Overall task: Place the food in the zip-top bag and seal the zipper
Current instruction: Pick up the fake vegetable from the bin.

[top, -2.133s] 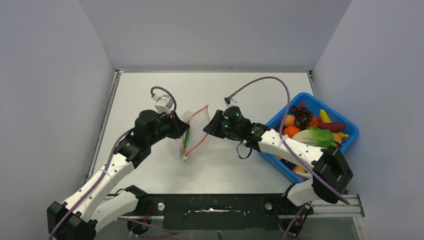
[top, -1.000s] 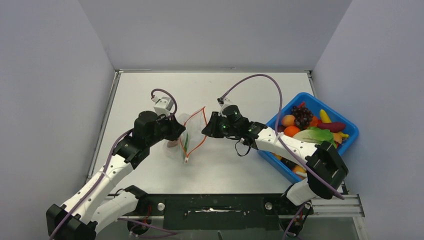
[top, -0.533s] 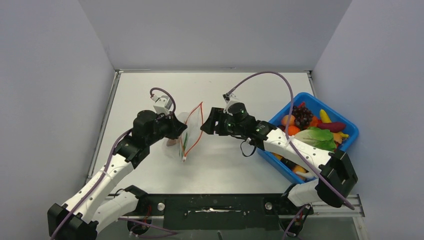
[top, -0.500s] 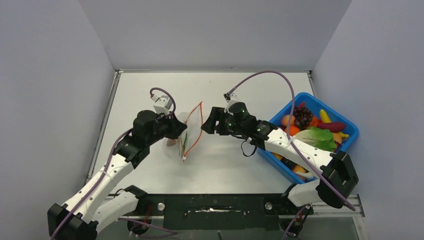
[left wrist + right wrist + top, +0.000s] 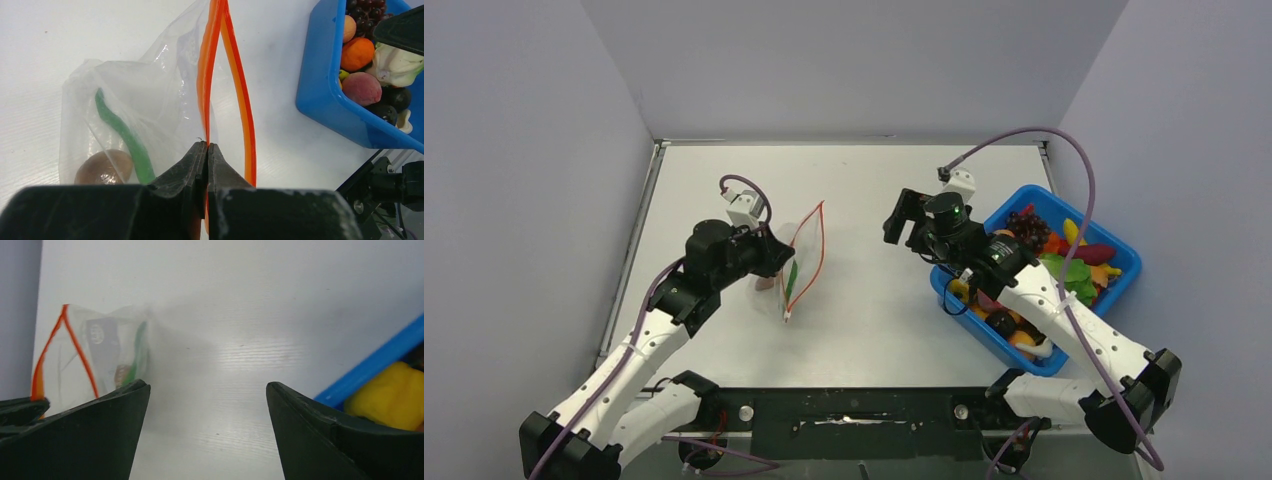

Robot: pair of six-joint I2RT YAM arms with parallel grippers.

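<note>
The clear zip-top bag (image 5: pixel 801 262) stands on edge left of centre, its mouth slightly parted. My left gripper (image 5: pixel 776 262) is shut on one side of the orange-red zipper (image 5: pixel 818 238). In the left wrist view the fingertips pinch the near zipper (image 5: pixel 205 80) strip and the other strip bows away to the right. Inside the bag (image 5: pixel 150 95) lie a green piece (image 5: pixel 125 136) and a brown round piece (image 5: pixel 102 168). My right gripper (image 5: pixel 904 218) hangs open and empty between bag and bin. Its wrist view shows the right gripper (image 5: pixel 207 386) over bare table, the bag (image 5: pixel 107 357) to the left.
The blue bin (image 5: pixel 1126 254) at the right holds the remaining food: dark grapes (image 5: pixel 1027 224), a green lettuce leaf (image 5: pixel 1076 277), orange, yellow and red pieces. The bin's rim (image 5: pixel 382 359) shows beside a yellow piece (image 5: pixel 395 396). White side walls flank the table.
The right gripper opened at the bag's mouth and drew back right toward the bin. The bag's mouth narrowed. The left gripper kept its hold and barely moved.
</note>
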